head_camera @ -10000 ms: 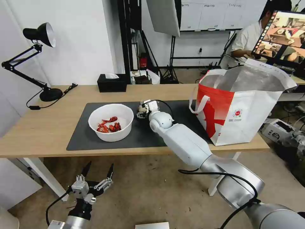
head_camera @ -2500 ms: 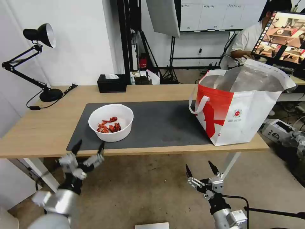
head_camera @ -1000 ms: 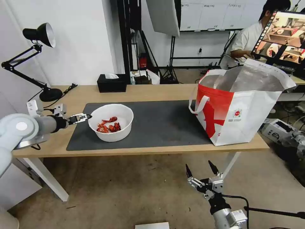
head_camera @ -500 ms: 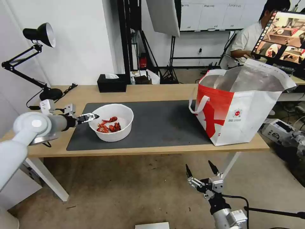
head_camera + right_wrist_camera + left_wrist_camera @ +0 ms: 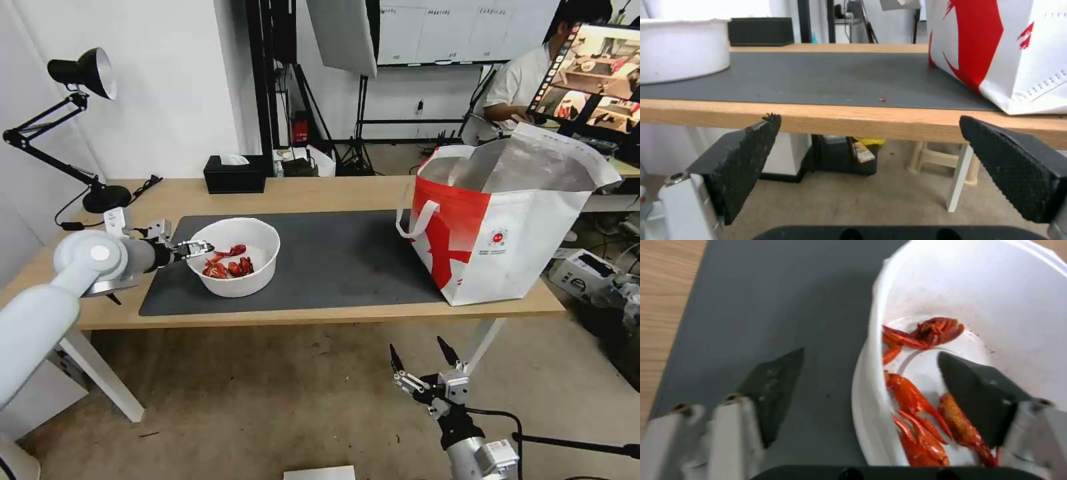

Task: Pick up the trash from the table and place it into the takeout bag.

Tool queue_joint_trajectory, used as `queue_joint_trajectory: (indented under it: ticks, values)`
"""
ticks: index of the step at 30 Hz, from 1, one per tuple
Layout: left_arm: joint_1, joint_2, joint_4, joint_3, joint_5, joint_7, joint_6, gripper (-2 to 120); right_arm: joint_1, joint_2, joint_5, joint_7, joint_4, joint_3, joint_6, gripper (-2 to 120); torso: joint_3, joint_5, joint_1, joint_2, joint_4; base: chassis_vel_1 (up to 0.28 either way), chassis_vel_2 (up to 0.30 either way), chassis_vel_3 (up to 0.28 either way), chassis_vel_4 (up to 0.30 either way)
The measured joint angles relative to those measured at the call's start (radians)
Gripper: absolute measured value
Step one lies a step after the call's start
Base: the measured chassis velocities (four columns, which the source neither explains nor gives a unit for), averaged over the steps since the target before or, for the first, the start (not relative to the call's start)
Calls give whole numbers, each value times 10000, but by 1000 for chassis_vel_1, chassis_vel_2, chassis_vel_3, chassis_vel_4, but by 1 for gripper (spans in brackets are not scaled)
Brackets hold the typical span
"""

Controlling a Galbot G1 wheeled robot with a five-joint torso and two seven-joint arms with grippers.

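Head view: left hand (image 5: 198,249) sits at the rim of the white bowl (image 5: 257,277), on the side away from the takeout bag (image 5: 533,247), arm stretched in over the bench (image 5: 313,193) from that same side. Left wrist view shows it closer: fingers spread wide, one finger (image 5: 773,386) outside the bowl (image 5: 996,290) over the grey mat (image 5: 764,306), the other finger (image 5: 978,390) inside, w/ the bowl wall between them. Not gripping yet, gap on both sides of the wall. Red crayfish shells (image 5: 920,396) lie in the bowl bottom, right by the inner finger.

Bowl stands on the mat (image 5: 333,260), well apart from the bag. Bag stands upright at the far end of the mat from the bowl, mouth open, foil lining showing, white strap hanging on the side facing the bowl.

Right hand (image 5: 427,363) hangs in front of the bench edge, nearer the bag's side, fingers wide, holding nothing. Right wrist view looks along the bench top between its spread fingers (image 5: 742,156): bowl (image 5: 682,46) one side, bag (image 5: 1005,46) the other.

Black tissue box (image 5: 234,175) behind the bowl at the bench's back edge; black desk lamp (image 5: 80,127) beyond the bowl, opposite the bag.
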Motion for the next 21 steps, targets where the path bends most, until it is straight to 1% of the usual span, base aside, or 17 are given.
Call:
queue_joint_trajectory:
  ticks: [2, 3, 4, 5, 6, 10, 11, 13, 14, 16, 17, 19, 20, 21]
  values:
    - [-13, 36, 3, 27, -34, 6, -2, 65, 0, 0, 0, 0, 0, 0, 0, 100, 0, -1, 0, 0, 0, 0, 0, 0, 0]
    - [-13, 36, 3, 27, -34, 6, -2, 65, 0, 0, 0, 0, 0, 0, 0, 100, 0, -1, 0, 0, 0, 0, 0, 0, 0]
    - [-12, 73, -15, 36, -43, 30, -2, 62, 0, 0, 0, 0, 0, 0, 0, 100, 0, -2, 0, 0, 0, 0, 0, 0, 0]
    - [-11, 119, -46, 52, -50, 55, -3, 55, 0, 0, 0, 0, 0, 0, 0, 100, 0, 0, 0, 0, 1, 0, 0, 0, 0]
    - [-11, 119, -46, 52, -50, 55, -3, 55, 0, 0, 0, 0, 0, 0, 0, 100, 0, 0, 0, 0, 1, 0, 0, 0, 0]
    - [-18, 160, -52, 106, -56, 80, -3, 35, 0, 0, 0, 0, 0, 0, 0, 100, 0, -1, -1, 0, 0, 0, 0, 0, 0]
    - [-18, 160, -52, 106, -56, 80, -3, 35, 0, 0, 0, 0, 0, 0, 0, 100, 0, -1, -1, 0, 0, 0, 0, 0, 0]
    - [-18, 175, -45, 106, -65, 90, -3, 25, 0, 0, 0, 0, 0, 0, 0, 100, 0, 0, -1, 0, 0, 0, 0, 0, 0]
    - [-18, 175, -45, 106, -65, 90, -3, 25, 0, 0, 0, 0, 0, 0, 0, 100, 0, 0, -1, 0, 0, 0, 0, 0, 0]
    - [-16, 178, -52, 90, -83, 97, -4, 13, 0, 0, 0, 0, 0, 0, 0, 100, 0, -1, -1, 1, 0, 0, 0, 0, 0]
    - [-16, 178, -52, 90, -83, 97, -4, 13, 0, 0, 0, 0, 0, 0, 0, 100, 0, -1, -1, 1, 0, 0, 0, 0, 0]
    - [7, 164, -128, 27, -86, 106, -5, 3, 0, 0, 0, 0, 0, 0, 0, 100, 0, 0, -1, 0, 1, 0, 0, 0, 0]
    - [7, 164, -128, 27, -86, 106, -5, 3, 0, 0, 0, 0, 0, 0, 0, 100, 0, 0, -1, 0, 1, 0, 0, 0, 0]
    - [26, 155, -176, -4, -88, 109, -5, 0, 0, 0, 0, 0, 0, 0, 0, 100, 0, 0, -1, 0, 0, 0, 0, 0, 0]
